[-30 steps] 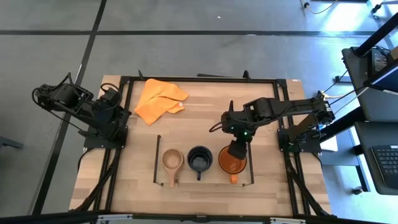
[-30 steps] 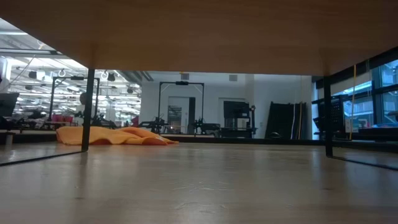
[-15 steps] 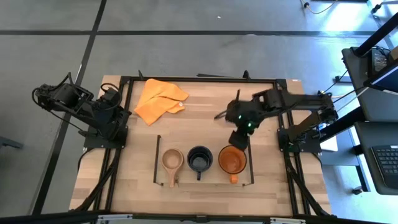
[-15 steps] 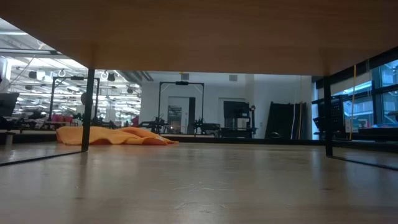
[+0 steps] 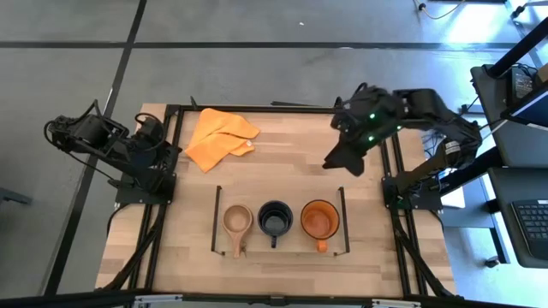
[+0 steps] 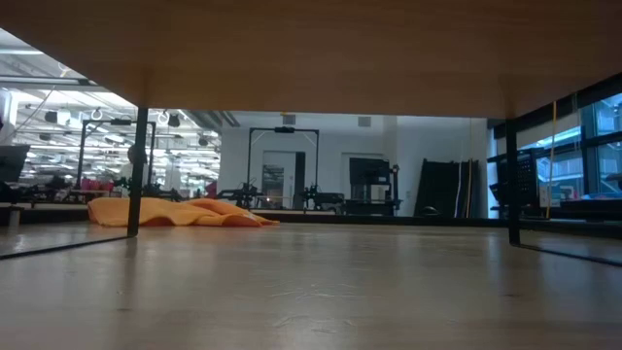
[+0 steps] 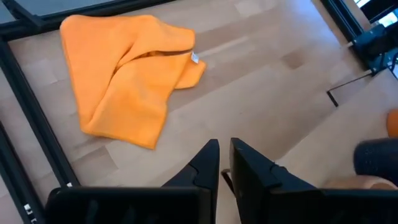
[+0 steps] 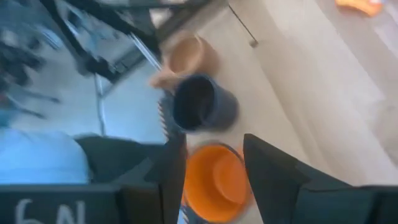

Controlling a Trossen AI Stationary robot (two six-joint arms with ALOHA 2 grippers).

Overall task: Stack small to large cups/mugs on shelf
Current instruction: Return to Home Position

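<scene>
Looking straight down on the table (image 5: 282,171), I have the shelf (image 5: 214,214) at the 6 o'clock side of the board, with all three cups standing upright inside its thin black frame. The small tan wooden cup (image 5: 235,220) sits at the shelf's 9 o'clock end, the black mug (image 5: 275,219) is in the middle, and the translucent orange mug (image 5: 319,220) takes the 3 o'clock end. They stand just beside one another in a row, and each handle points toward 6 o'clock.

My right gripper (image 5: 340,159) hangs over the table at about 2 o'clock, well apart from the shelf and aimed back down toward it. Its wrist camera shows the two fingers (image 8: 270,168) partly open, released, with nothing between them. The three cups are in that camera's sight, beyond the fingers.

My left gripper (image 5: 165,156) is tucked in at the table's 9 o'clock edge on its folded arm. In its own camera the fingers (image 7: 208,163) are drawn almost together, only a thin slit between them, clenched on nothing.

An orange cloth (image 5: 218,137) lies crumpled at about 11 o'clock on the board, near the left gripper and well apart from the shelf.
</scene>
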